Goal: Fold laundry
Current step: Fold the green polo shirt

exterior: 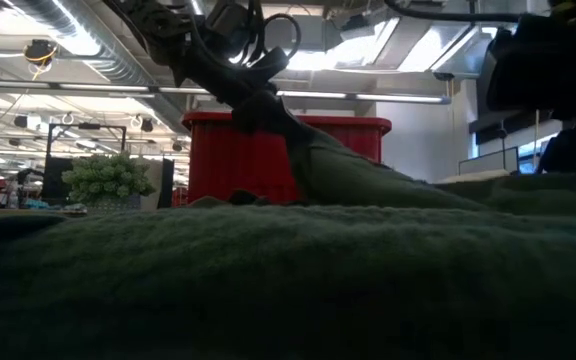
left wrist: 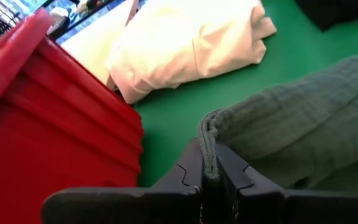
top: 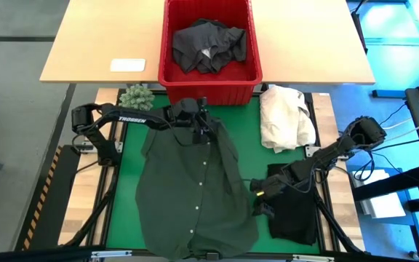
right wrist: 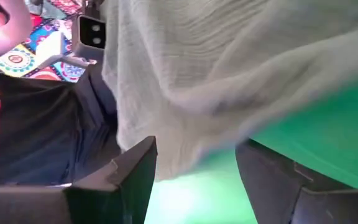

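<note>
The dark green shirt [top: 195, 193] lies flat on the bench, its long axis running twelve to six, the left gripper [top: 204, 131] clamped on its collar at twelve (lifted slightly), while the right gripper [top: 257, 198], fingers apart, sits nearer at its three-o'clock edge.

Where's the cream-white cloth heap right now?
High view: the cream-white cloth heap lies on the green mat's right side, beside the red basket's right corner, above the black garment.
</note>
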{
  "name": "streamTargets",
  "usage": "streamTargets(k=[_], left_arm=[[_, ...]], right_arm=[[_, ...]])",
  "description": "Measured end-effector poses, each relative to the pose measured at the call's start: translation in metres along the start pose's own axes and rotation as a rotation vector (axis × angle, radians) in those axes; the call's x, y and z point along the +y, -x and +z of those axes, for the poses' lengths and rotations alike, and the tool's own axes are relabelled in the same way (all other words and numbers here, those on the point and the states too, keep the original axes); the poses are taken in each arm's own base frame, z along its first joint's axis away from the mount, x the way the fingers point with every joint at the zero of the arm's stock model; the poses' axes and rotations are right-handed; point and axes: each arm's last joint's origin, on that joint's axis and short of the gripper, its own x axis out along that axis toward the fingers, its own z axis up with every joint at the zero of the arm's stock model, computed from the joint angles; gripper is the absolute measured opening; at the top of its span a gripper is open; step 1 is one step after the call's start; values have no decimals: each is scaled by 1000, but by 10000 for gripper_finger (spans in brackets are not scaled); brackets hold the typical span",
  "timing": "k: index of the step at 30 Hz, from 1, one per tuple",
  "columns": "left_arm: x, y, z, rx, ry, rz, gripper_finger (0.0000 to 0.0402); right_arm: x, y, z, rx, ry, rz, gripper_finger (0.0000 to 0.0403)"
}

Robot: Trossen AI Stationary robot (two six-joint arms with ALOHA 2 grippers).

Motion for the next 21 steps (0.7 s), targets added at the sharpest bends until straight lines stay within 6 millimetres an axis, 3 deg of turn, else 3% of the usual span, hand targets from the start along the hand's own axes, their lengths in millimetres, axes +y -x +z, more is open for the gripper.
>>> streamTargets(k=[7,13,21], left_arm=[[0,0,0,0,0,-1,2],[0,0,0,0,0,0,2],[0,0,0,-1,1,1,4]], right_arm=[[-1,-2,-1,-35,-48,-41,221],[-15,-13,-6,4,-159,-139,221],[-19,-25,-5,6,-173,-105,221]])
